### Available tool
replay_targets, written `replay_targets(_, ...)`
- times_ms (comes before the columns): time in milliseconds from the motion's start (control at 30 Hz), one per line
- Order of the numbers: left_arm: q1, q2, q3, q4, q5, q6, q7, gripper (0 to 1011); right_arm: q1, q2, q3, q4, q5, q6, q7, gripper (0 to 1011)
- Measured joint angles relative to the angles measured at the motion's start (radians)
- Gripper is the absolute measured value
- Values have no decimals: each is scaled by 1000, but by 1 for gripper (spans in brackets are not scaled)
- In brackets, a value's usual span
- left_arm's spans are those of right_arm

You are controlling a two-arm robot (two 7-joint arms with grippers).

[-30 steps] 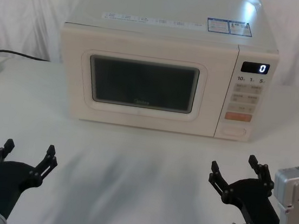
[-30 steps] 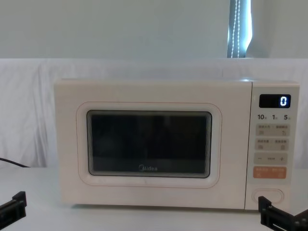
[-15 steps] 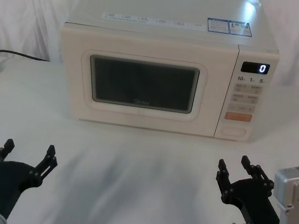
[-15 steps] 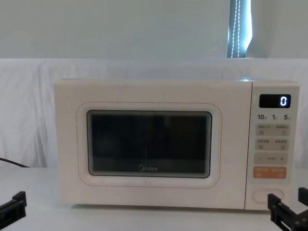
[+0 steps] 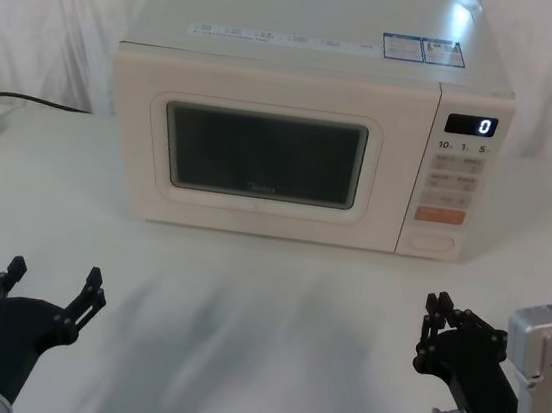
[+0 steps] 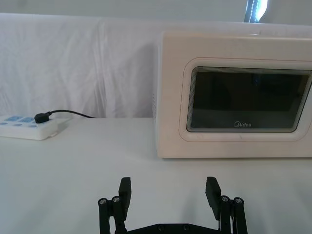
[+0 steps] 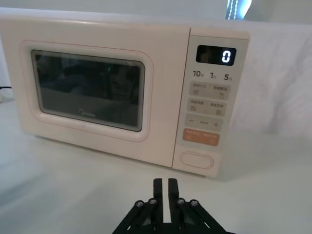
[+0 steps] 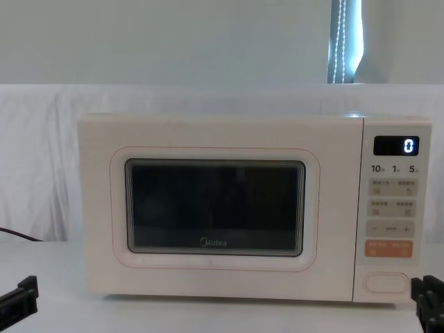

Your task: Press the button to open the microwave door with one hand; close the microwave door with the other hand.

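— Where does the microwave stand?

— At the back of the white table (image 5: 269, 347), facing me. The microwave door (image 5: 267, 160) is flush with the cabinet, its dark window unlit. The button (image 5: 431, 241) sits at the bottom of the control panel (image 5: 454, 188), under the orange keys (image 5: 440, 216); the display (image 5: 470, 125) reads 0.

— And your grippers?

— My right gripper (image 5: 437, 318) hovers low over the table in front of the panel, well short of the button, fingers pressed together with nothing between them. My left gripper (image 5: 52, 283) waits near the table's front-left, fingers spread wide and empty. In the chest view, one black tip near the lower right corner seems to be my right gripper (image 8: 429, 295).

— Anything else?

— A power strip (image 6: 28, 127) with a black plug lies far left.
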State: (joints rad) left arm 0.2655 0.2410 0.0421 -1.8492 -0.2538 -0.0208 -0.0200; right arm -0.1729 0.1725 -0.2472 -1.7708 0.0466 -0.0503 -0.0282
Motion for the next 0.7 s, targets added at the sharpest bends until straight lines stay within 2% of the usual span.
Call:
replay_targets(167, 0, 0, 0, 0, 0, 0, 0, 1001, 3, -12, 12, 0, -16, 8, 1, 4)
replay_targets(467, 0, 0, 0, 0, 0, 0, 0, 1001, 26, -35, 31, 14, -46, 36, 18, 0)
replay_targets(700, 0, 0, 0, 0, 0, 0, 0, 1001, 75, -68, 44, 52, -64, 67, 34, 0)
